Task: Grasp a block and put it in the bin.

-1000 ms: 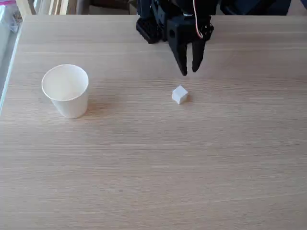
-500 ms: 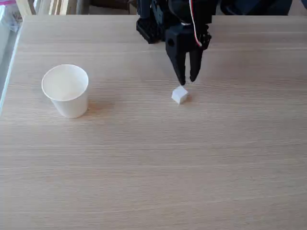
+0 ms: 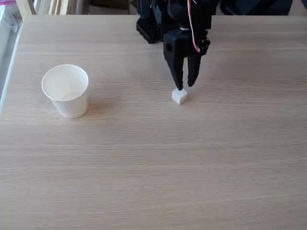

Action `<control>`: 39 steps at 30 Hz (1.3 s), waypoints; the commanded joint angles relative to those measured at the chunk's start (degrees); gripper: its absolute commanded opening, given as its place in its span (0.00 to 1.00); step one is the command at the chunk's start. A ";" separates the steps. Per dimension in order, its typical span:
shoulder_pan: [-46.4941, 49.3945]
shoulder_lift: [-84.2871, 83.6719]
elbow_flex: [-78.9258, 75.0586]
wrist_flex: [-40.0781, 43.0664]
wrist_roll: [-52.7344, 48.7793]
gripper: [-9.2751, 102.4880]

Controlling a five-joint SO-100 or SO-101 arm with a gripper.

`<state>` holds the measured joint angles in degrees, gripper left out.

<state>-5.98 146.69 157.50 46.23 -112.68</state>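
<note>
Gripper (image 3: pixel 185 87) over block (image 3: pixel 179 97), table (image 3: pixel 192 167) mid

In the fixed view, the black two-finger gripper (image 3: pixel 186 86) covers the upper edge of the small white cube block (image 3: pixel 180 97); whether its fingertips touch the cube cannot be told. The black arm (image 3: pixel 168 19) is cut off by the top edge. The white paper cup's (image 3: pixel 65 91) inner bottom is washed out.
</note>
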 commanded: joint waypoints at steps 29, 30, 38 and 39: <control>3.08 -9.67 -3.43 -4.92 -1.85 0.30; 3.08 -9.67 -3.08 -5.10 -2.02 0.30; 2.99 -10.55 -1.41 -5.80 -1.49 0.29; 2.99 -10.63 -1.23 -5.98 -1.41 0.29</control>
<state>-2.64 136.41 156.09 41.04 -114.43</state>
